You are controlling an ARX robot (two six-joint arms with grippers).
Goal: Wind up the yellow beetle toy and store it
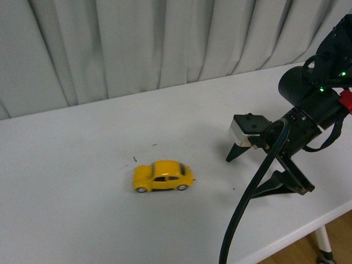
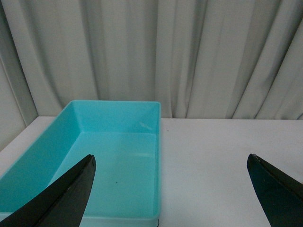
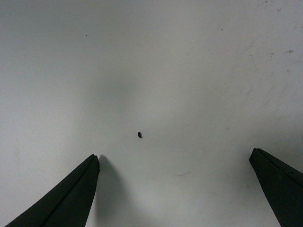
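Note:
The yellow beetle toy (image 1: 163, 176) stands on its wheels on the white table (image 1: 82, 165), near the middle. My right gripper (image 1: 247, 176) is open and empty, low over the table to the right of the toy, well apart from it. Its wrist view shows only bare table between the black fingers (image 3: 66, 198). My left gripper (image 2: 173, 163) is open and empty; the front view does not show it. Its wrist view looks at a turquoise bin (image 2: 113, 156) on the table, with one finger over the bin's near corner.
The turquoise bin is empty and stands before a grey curtain (image 2: 189, 56). The curtain (image 1: 165, 44) also runs along the table's far edge. The table's front edge (image 1: 308, 228) lies just below my right arm. A small dark speck (image 3: 139, 135) lies on the table.

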